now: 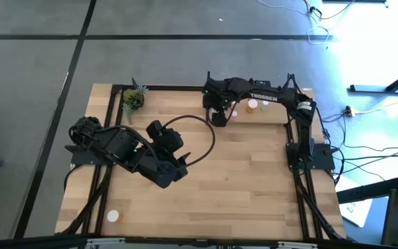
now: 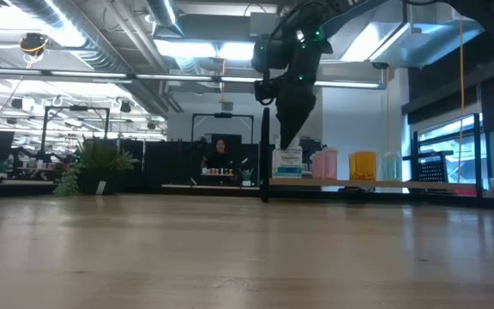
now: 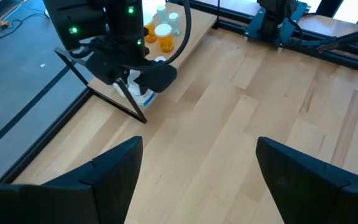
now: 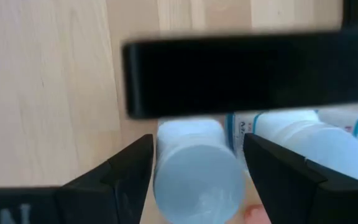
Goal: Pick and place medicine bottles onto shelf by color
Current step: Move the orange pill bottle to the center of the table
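An open-plan office or lab: exposed ceiling ducts (image 2: 101,43) upper left, strip lights (image 2: 204,51) above, desks and a seated person (image 2: 219,157) mid-frame.

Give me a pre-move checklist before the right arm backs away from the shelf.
1. Right claw open around the white bottle: ok.
2. Bottle standing on the shelf and fully let go: cannot tell.
3. Neighbouring white bottle close beside the claw; retreat could brush it: not ok.
4. Black shelf bar just ahead of the claw: not ok.
5. Left claw open, empty, waiting mid-table: ok.
6. White bottle still on the table's near left edge: ok.
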Motion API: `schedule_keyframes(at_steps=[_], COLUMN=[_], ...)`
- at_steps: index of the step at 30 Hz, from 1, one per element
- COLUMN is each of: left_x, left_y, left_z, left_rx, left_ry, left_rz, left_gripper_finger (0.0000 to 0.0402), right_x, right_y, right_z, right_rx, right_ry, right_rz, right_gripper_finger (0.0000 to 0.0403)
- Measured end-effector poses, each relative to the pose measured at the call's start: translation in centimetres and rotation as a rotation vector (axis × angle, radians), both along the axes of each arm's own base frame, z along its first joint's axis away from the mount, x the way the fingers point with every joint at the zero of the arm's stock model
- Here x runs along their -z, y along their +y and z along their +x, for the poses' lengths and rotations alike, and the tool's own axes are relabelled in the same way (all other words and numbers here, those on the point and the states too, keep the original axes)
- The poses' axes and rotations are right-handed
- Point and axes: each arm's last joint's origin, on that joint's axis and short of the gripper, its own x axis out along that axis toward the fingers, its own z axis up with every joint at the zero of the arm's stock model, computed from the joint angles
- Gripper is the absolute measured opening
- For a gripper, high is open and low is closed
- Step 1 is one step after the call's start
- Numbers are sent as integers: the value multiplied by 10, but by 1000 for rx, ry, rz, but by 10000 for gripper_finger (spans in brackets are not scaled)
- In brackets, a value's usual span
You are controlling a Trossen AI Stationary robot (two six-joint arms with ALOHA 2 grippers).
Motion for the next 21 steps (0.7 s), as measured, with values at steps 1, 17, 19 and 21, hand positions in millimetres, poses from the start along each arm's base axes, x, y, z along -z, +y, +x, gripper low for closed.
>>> schedule_keyframes(at_steps=[1, 17, 19, 21], left_x=[0, 0, 0, 0], left_y=[0, 0, 0, 0], left_z=[0, 0, 0, 0], left_rx=[0, 0, 0, 0], left_ry=[0, 0, 0, 0], left_rz=[0, 0, 0, 0], left_gripper_finger=[309, 309, 309, 309], right_x=[-2, -26, -31, -38], right_y=[0, 0, 0, 1], right_z=[1, 0, -1, -1], right_rx=[5, 17, 17, 20], right_ry=[-6, -2, 4, 8], right_rz=[-1, 2, 4, 7], right_gripper_finger=[252, 252, 252, 252])
